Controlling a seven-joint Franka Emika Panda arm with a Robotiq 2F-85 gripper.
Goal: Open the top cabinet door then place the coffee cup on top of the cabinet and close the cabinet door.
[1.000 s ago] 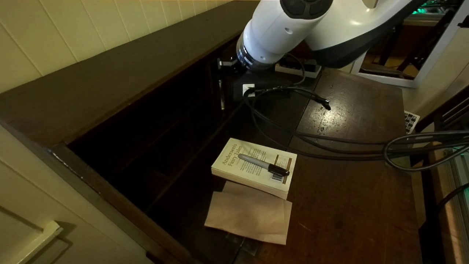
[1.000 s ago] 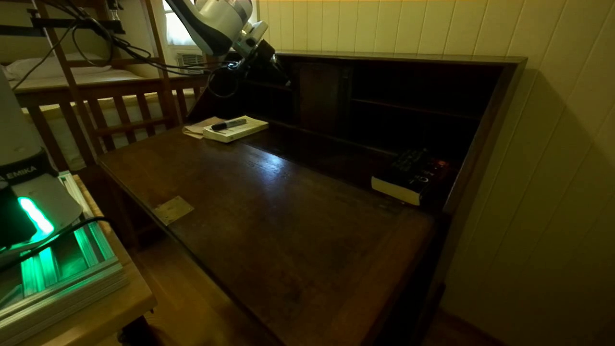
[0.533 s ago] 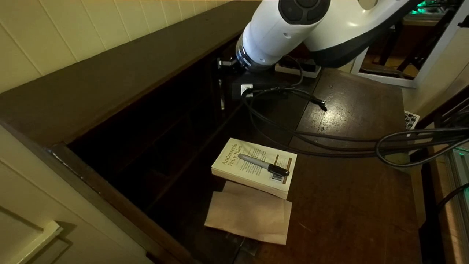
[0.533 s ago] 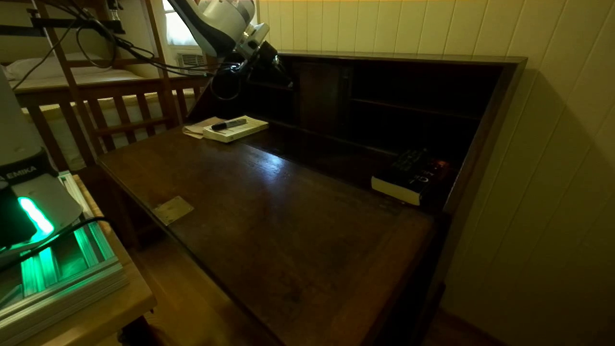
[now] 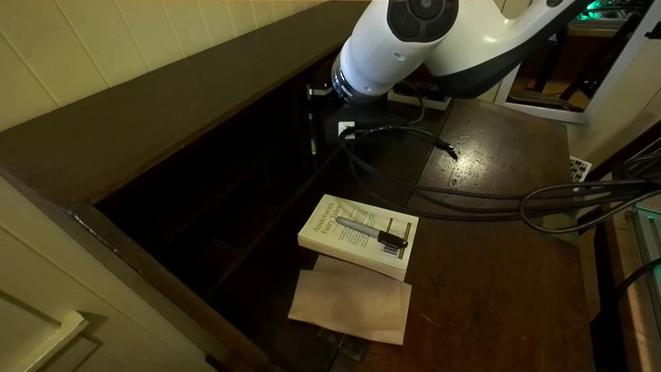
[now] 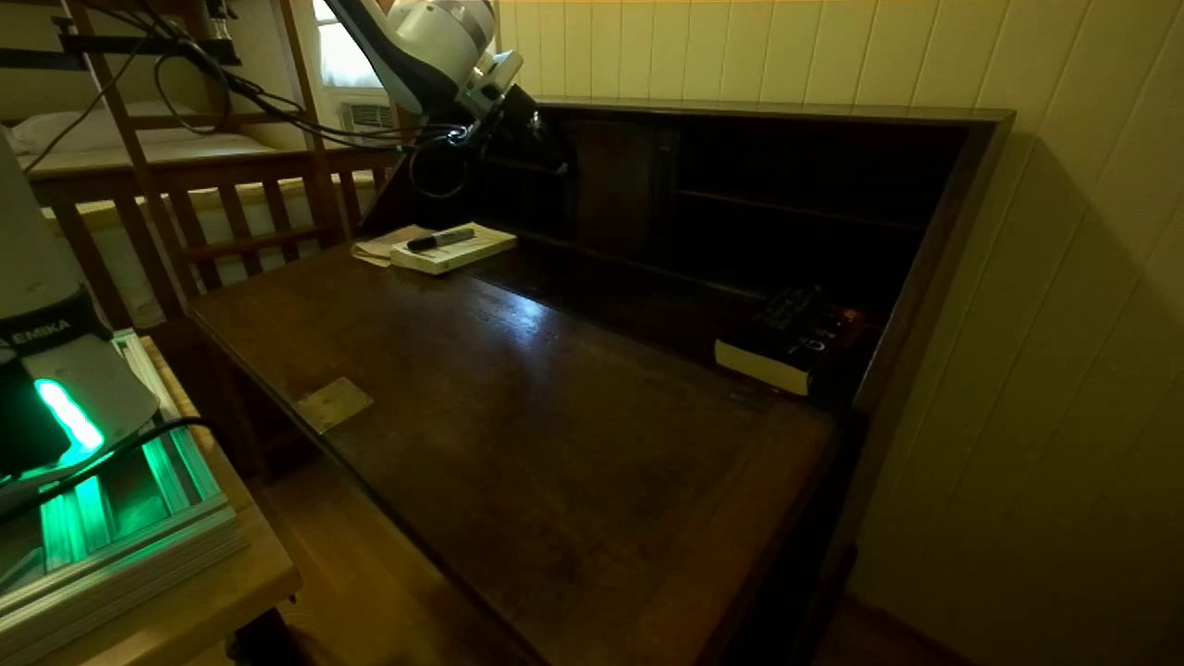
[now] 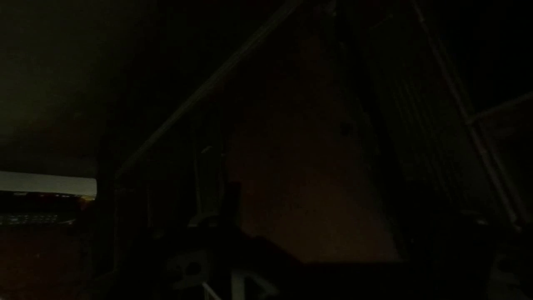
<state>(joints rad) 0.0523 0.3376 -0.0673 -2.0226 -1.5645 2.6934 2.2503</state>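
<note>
Fingers [image 6: 559,165]: deep in shadow, near the cabinet door [image 6: 618,190] — wide apart, and holding nothing!
Marker [image 5: 371,232]: lying across the pale book [image 5: 356,248].

Gray marker [image 5: 370,232] on a pale paperback [image 5: 356,248], brown paper [image 5: 351,307] beside it, thick black book [image 6: 786,335], panelled wall [image 6: 1045,83]

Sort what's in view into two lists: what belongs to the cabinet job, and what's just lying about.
For the job:
cabinet
door
tool
No cup can be made out in these views.

Just lying about:
pale book
marker, on the pale book
brown paper
black book
</note>
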